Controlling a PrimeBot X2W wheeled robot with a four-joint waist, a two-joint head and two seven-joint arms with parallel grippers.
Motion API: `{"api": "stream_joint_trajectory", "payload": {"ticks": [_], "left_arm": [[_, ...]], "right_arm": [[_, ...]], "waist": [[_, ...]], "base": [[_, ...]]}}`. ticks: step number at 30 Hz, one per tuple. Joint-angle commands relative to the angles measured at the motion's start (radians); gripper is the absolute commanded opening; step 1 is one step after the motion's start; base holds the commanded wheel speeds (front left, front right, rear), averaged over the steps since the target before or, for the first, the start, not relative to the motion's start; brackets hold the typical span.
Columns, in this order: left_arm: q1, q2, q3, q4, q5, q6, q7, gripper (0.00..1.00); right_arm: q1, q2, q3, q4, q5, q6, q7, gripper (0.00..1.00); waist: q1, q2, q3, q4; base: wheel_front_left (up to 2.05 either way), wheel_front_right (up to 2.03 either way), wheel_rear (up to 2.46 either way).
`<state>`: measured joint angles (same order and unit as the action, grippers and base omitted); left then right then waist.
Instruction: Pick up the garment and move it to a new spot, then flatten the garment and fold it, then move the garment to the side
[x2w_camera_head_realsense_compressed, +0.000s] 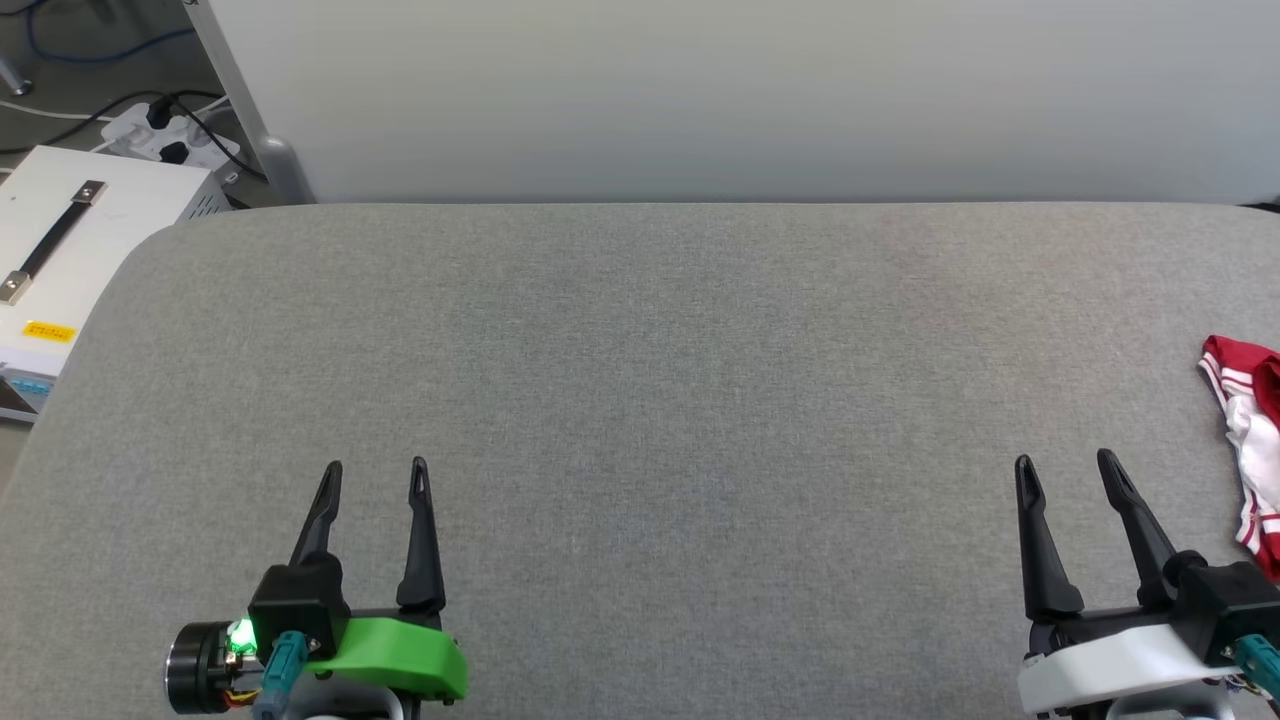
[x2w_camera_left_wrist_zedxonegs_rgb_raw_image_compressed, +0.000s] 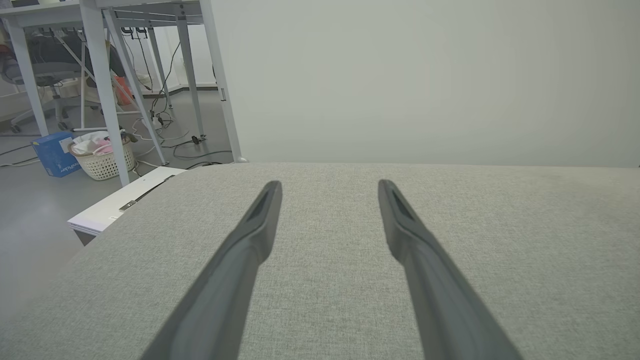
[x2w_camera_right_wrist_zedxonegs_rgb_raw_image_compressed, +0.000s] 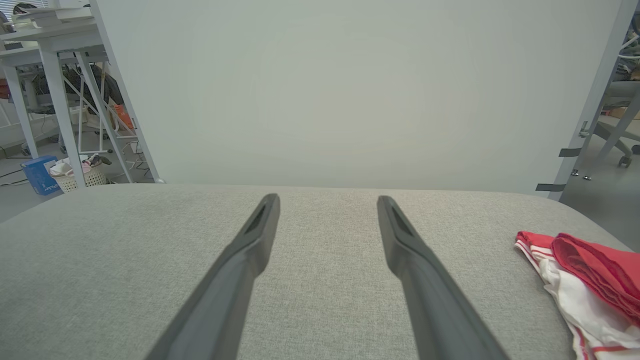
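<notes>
The garment (x2w_camera_head_realsense_compressed: 1248, 430), red and white with striped trim, lies in a soft heap at the far right edge of the grey cloth-covered table (x2w_camera_head_realsense_compressed: 640, 340), partly cut off by the head view. In the right wrist view it (x2w_camera_right_wrist_zedxonegs_rgb_raw_image_compressed: 585, 280) shows a red part lying in layers over a white part. From this angle I cannot be sure whether that is a loose fold or only a bunch. The left gripper (x2w_camera_head_realsense_compressed: 376, 464) is held well above the table at the near left, its two dark fingers spread wide with nothing between them. The right gripper (x2w_camera_head_realsense_compressed: 1065, 458) sits at the near right, just as wide and just as bare, near the garment but apart from it. Both wrist views look along parted fingers over bare grey cloth. This fits a shirt waiting at the side to be picked up, and it fits equally a shirt already folded and set aside with the arms at rest, so the pictures do not settle which step is in hand. In either case the right arm is the one near the cloth. The heap sits close to the table's edge, and a careless brush from those fingers could undo its layers or push it over the side.
</notes>
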<state>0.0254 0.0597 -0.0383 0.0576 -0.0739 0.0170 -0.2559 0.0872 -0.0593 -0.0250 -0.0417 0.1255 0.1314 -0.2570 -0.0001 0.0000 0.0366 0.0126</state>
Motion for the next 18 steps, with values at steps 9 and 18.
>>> {"api": "stream_joint_trajectory", "payload": {"ticks": [9, 18], "left_arm": [[0.025, -0.007, 0.004, -0.007, -0.003, -0.012, -0.006, 1.0], [0.014, -0.003, 0.003, -0.006, -0.001, -0.009, 0.002, 0.0]], "right_arm": [[0.031, 0.006, 0.004, 0.024, 0.003, -0.001, -0.005, 1.0], [0.018, 0.006, 0.003, 0.027, 0.002, 0.0, 0.002, 0.0]], "waist": [[0.0001, 0.0, -0.009, -0.001], [0.0001, 0.0, -0.009, -0.003]], "base": [[0.0, 0.0, 0.0], [0.0, 0.0, 0.0]]}}
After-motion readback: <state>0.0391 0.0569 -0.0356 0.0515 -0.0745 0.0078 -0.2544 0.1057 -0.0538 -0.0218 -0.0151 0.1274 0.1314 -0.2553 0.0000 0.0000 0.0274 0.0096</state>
